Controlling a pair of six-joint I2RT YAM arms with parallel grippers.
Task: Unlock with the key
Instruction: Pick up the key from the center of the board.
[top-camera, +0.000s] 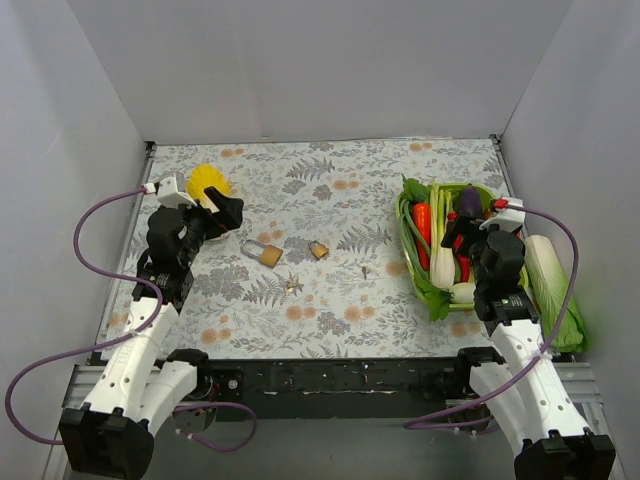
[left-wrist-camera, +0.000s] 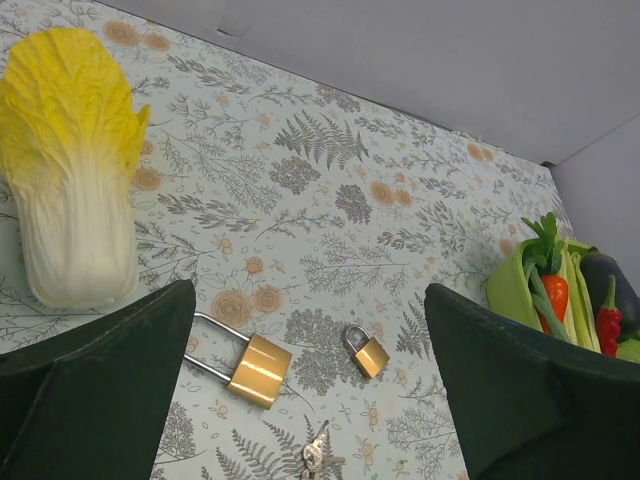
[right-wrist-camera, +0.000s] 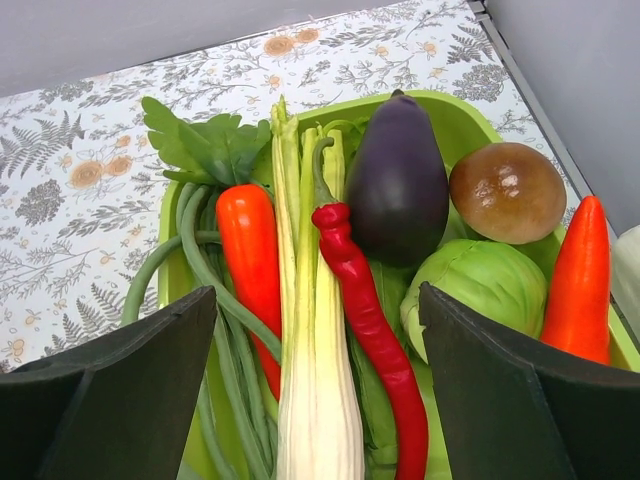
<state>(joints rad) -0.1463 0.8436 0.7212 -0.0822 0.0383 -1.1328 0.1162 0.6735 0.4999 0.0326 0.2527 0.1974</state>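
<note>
Item: left gripper (left-wrist-camera: 310, 300); jaws spread wide, gripping nothing; hangs above the floral tablecloth (top-camera: 340, 320) at the left of the table, just beside a yellow napa cabbage (left-wrist-camera: 70, 170) that lies flat on the cloth.

Item: right gripper (right-wrist-camera: 318, 295); jaws likewise wide apart and empty; poised over a green basket (right-wrist-camera: 470, 115) at the right of the table.

Item: large brass padlock (left-wrist-camera: 245, 365); lies flat near the table's middle, long shackle pointing toward the cabbage, apart from both grippers.

Item: small brass padlock (left-wrist-camera: 366, 351); lies flat just to the right of the large one, not touching it.

Item: keys (left-wrist-camera: 315, 455); a small bunch on the cloth, nearer the arms than either padlock, between the two and touching neither.

Item: small speck (top-camera: 365, 270) right of the small padlock; possibly another key, too small to tell.

Basket contents: eggplant (right-wrist-camera: 398, 180); red chili (right-wrist-camera: 365, 300) lying against it; carrot (right-wrist-camera: 250, 260); pale celery stalks (right-wrist-camera: 315, 380); green beans (right-wrist-camera: 200, 290); brown mushroom (right-wrist-camera: 507, 192); round green cabbage (right-wrist-camera: 485, 285).

Item: long pale-green cabbage (top-camera: 550, 290); over the table's right edge, just beside the basket's right side.
</note>
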